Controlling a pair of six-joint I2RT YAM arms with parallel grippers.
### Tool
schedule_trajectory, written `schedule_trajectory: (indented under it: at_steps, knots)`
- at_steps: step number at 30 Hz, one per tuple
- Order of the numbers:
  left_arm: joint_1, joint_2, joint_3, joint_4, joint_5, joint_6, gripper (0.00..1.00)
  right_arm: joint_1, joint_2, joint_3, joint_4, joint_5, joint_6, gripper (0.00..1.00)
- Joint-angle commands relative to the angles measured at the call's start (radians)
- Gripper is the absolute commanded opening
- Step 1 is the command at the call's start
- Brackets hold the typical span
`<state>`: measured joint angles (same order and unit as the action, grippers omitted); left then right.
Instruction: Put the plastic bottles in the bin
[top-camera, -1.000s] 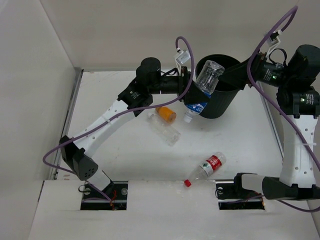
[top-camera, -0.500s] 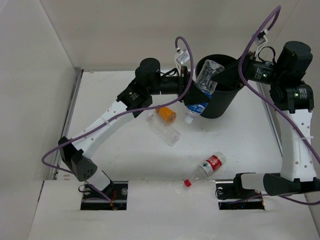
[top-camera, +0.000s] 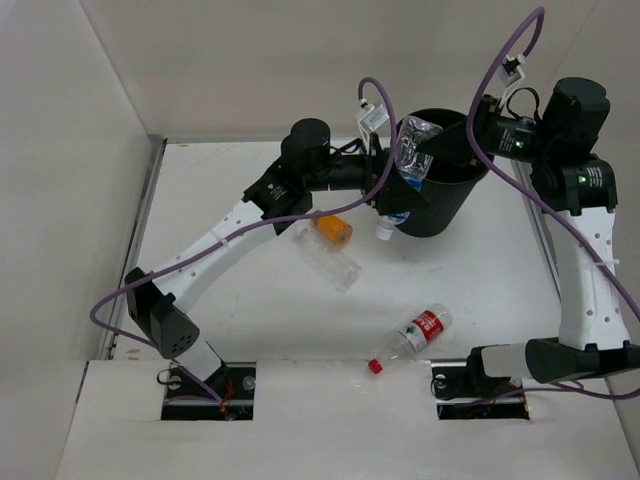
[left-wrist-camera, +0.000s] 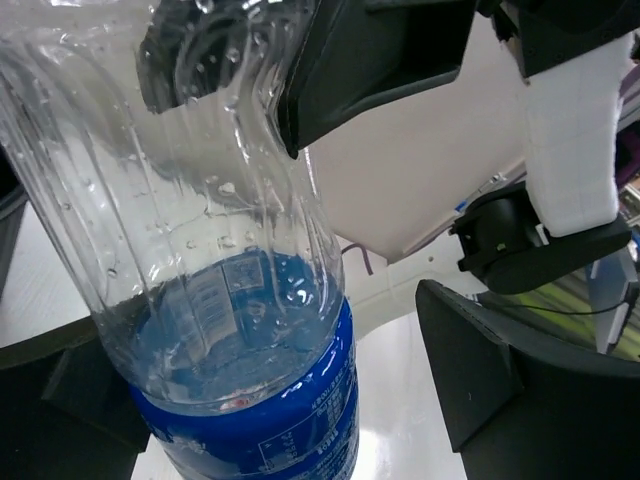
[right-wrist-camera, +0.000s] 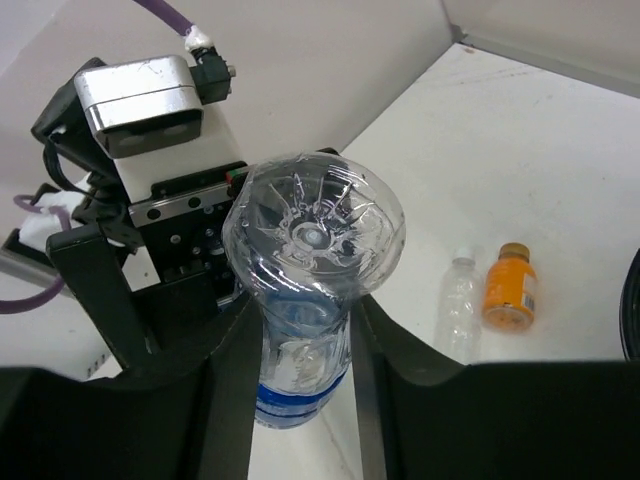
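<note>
1. The right claw (right-wrist-camera: 305, 350) is reaching across the bin (top-camera: 445, 208) from its right side and is clamping the blue-label bottle (top-camera: 412, 155) between its two fingers.
2. That bottle is hanging tilted at the bin's left rim, with its base up over the opening and its cap pointing down outside the wall.
3. The left claw (top-camera: 395, 198) is standing wide open around the bottle's labelled part at the bin's left side. One finger is showing a clear gap from the plastic, so it is gripping nothing.
4. The orange bottle (top-camera: 333, 230) and the plain clear bottle (top-camera: 328, 260) are lying just beside each other on the worktop (top-camera: 250, 300), left of the bin.
5. The red-label bottle (top-camera: 415, 335) is lying on its side well in front of the bin, with its red cap pointing away from it.
</note>
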<state>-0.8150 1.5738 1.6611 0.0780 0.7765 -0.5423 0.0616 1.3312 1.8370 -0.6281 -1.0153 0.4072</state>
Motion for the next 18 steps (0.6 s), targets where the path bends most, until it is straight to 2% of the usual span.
schedule_trajectory:
  at_steps: [1, 4, 6, 9, 12, 18]
  knots:
    - [0.027, -0.037, 0.022, 0.065, 0.014, 0.021, 1.0, 0.001, 0.028, 0.041, 0.033, 0.176, -0.115, 0.02]
    - [0.11, -0.06, 0.003, 0.033, 0.007, 0.056, 1.0, -0.003, 0.074, 0.067, -0.008, 0.393, -0.244, 0.0]
    - [0.186, -0.078, -0.032, 0.003, 0.01, 0.083, 1.0, 0.026, 0.115, 0.07, -0.012, 0.646, -0.339, 0.0]
    - [0.308, -0.118, -0.113, -0.03, 0.018, 0.116, 1.0, 0.063, 0.166, 0.074, 0.039, 0.918, -0.412, 0.0]
    - [0.409, -0.179, -0.21, -0.037, 0.01, 0.125, 1.0, 0.06, 0.22, 0.132, 0.064, 0.963, -0.409, 0.0]
    - [0.518, -0.305, -0.365, -0.038, 0.023, 0.14, 1.0, 0.062, 0.273, 0.228, 0.082, 1.075, -0.429, 0.0]
